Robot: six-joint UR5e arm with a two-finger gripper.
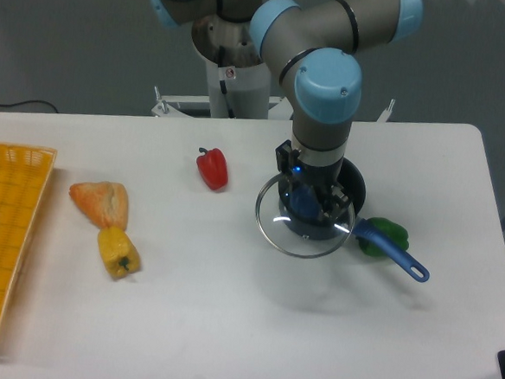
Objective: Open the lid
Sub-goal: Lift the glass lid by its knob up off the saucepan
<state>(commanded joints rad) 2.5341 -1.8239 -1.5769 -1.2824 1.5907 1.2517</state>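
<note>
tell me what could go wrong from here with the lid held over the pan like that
1. The gripper seems to hold the lid only by its small blue knob; the wide glass disc could swing or slip and drop.
2. The lid hangs partly over the saucepan, shifted left; lowering it could clip the pan's rim.
3. Lowering the lid to the right could bump the green pepper beside the handle.
</note>
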